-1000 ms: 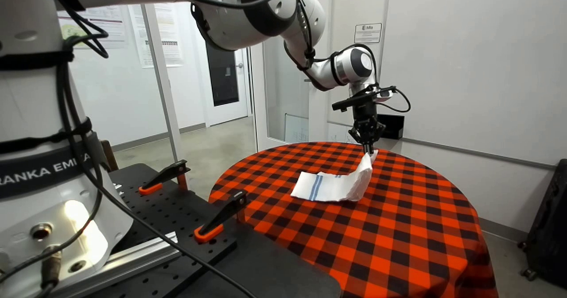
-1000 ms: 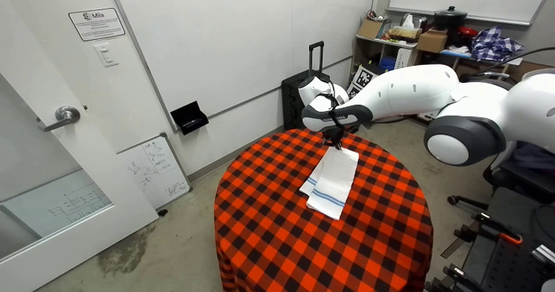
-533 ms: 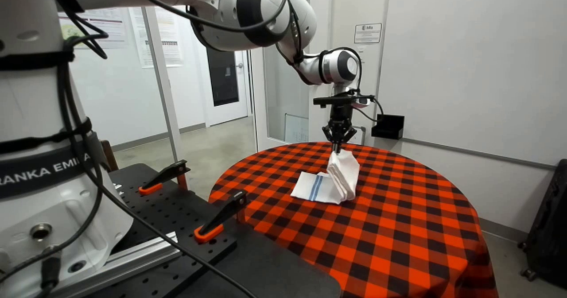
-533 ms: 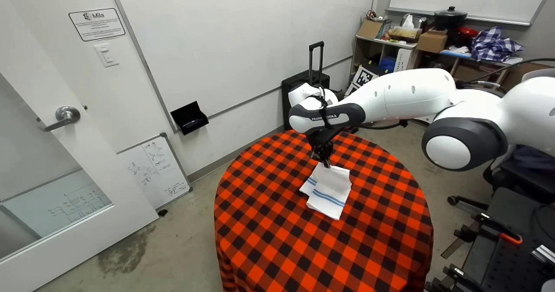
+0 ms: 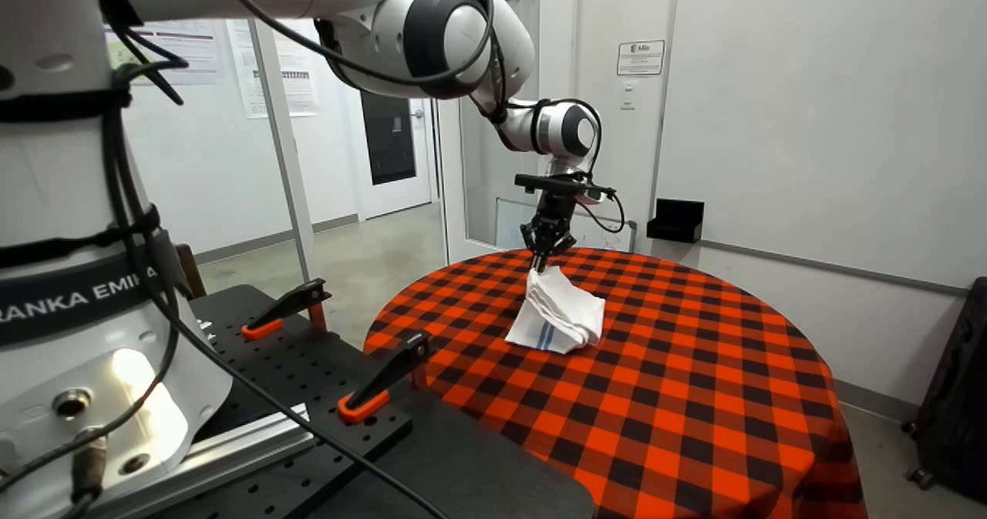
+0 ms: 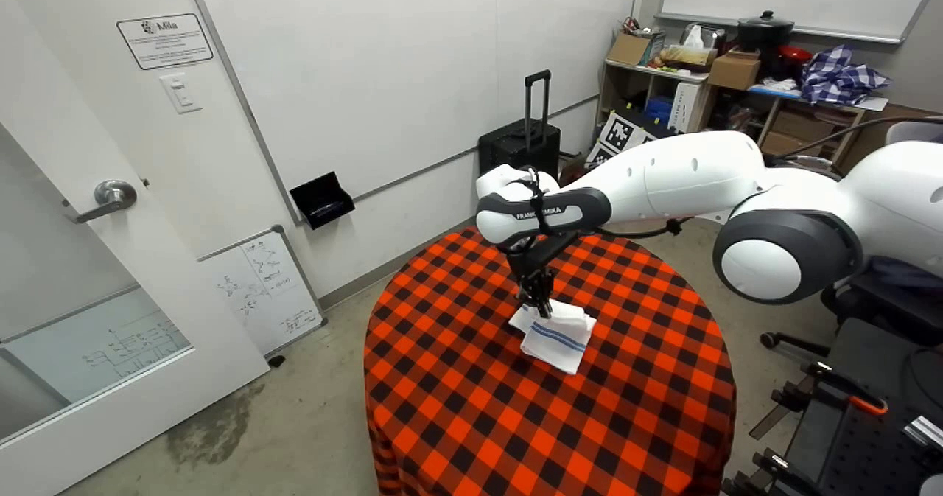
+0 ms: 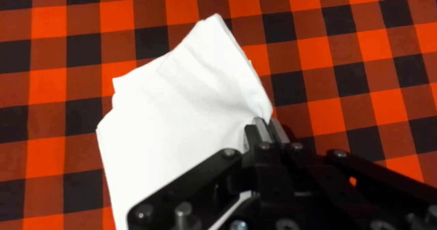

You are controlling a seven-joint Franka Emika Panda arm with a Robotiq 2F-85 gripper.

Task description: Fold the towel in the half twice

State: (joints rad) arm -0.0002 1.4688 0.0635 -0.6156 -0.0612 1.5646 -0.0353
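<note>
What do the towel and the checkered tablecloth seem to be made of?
Towel: soft matte fabric, perhaps cotton; it creases where the hand pinches it. Tablecloth: woven-looking, mostly matte cloth, fibre unclear; it hangs down in loose folds.

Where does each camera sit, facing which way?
In an exterior view: beside the robot's base, facing across the tablecloth; base and arm show.
In an exterior view: raised opposite the whiteboard, overlooking the tablecloth; cropped arm shows.
Wrist view: above the gripper, facing the towel below; gripper shows, arm doesn't.
Both exterior views share towel, gripper, tablecloth.
</note>
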